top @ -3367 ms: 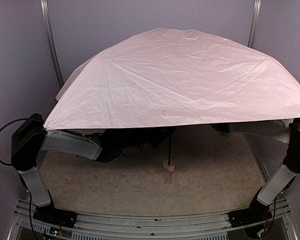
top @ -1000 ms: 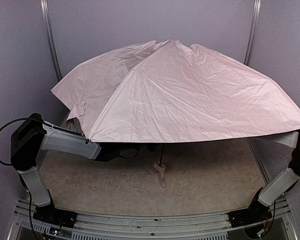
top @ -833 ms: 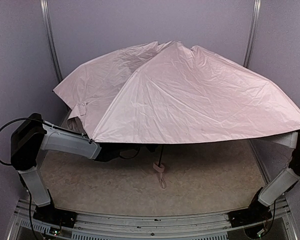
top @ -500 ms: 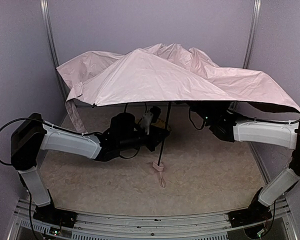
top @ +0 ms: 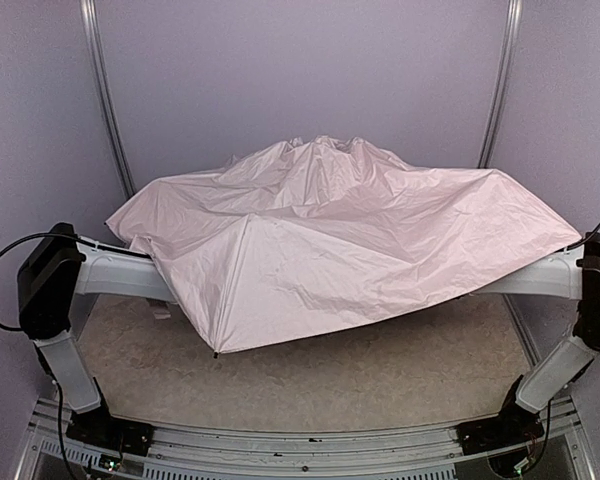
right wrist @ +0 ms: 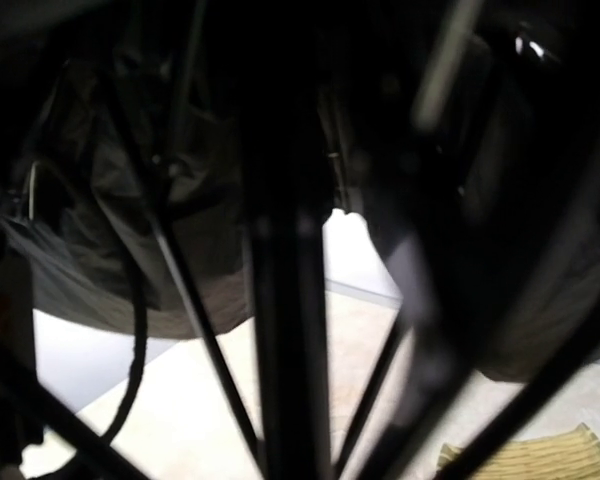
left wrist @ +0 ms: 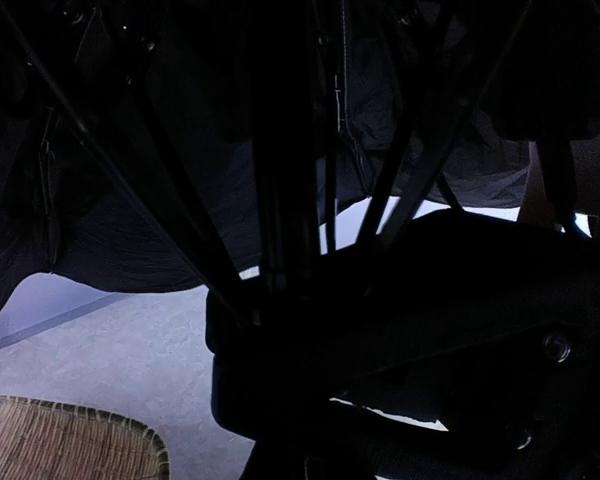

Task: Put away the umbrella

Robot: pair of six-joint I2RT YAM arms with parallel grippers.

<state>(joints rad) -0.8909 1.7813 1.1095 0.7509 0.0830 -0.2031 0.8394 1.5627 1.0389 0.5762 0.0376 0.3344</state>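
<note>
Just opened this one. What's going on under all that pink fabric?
Two robot arms are putting away an umbrella. Its pink canopy lies slack and crumpled, draped over the left arm and the right arm above the table, hiding both sets of fingers from the overhead camera. The wrist cameras look up under the canopy and show its black underside and ribs, plus a woven tray on the table. At least one arm seems to grip part of the umbrella, but it is too dark under there to tell whether both do.
</note>
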